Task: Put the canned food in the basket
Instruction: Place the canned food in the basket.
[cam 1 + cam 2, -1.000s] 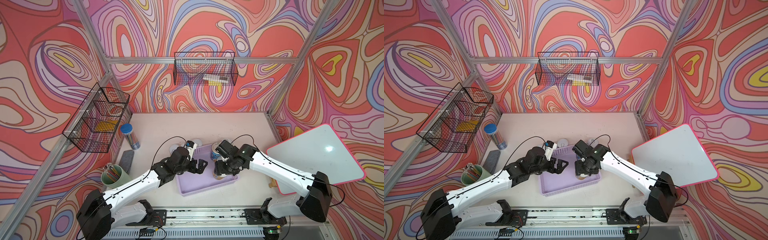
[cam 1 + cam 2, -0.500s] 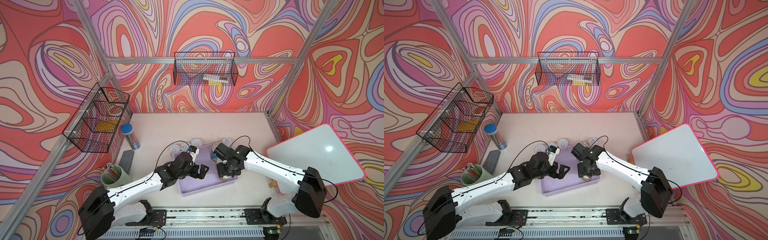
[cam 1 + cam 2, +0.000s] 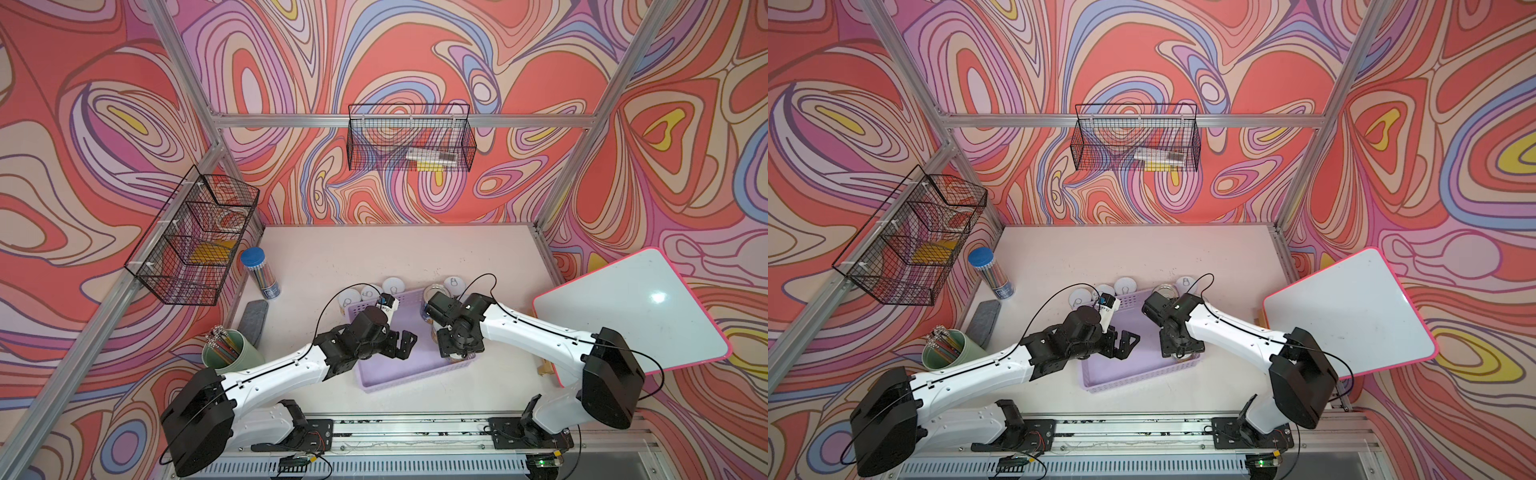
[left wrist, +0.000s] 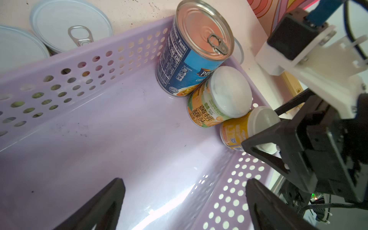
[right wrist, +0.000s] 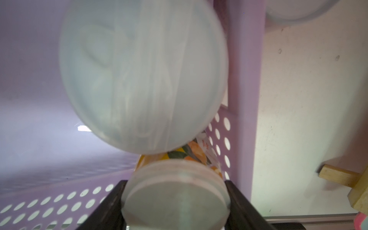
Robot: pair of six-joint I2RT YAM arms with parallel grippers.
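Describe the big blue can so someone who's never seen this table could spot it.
Find the lilac basket lying on the table. In its far right corner the blue can stands upright. Unlike the small yellow-labelled can beside it, it is taller, with a blue label and a bare metal pull-tab lid.

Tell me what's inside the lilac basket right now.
Three cans along one wall of the basket: the blue-label can upright, a peach-label can beside it, and a yellow-label can clamped in the right gripper. Whether that one rests on the floor is hidden.
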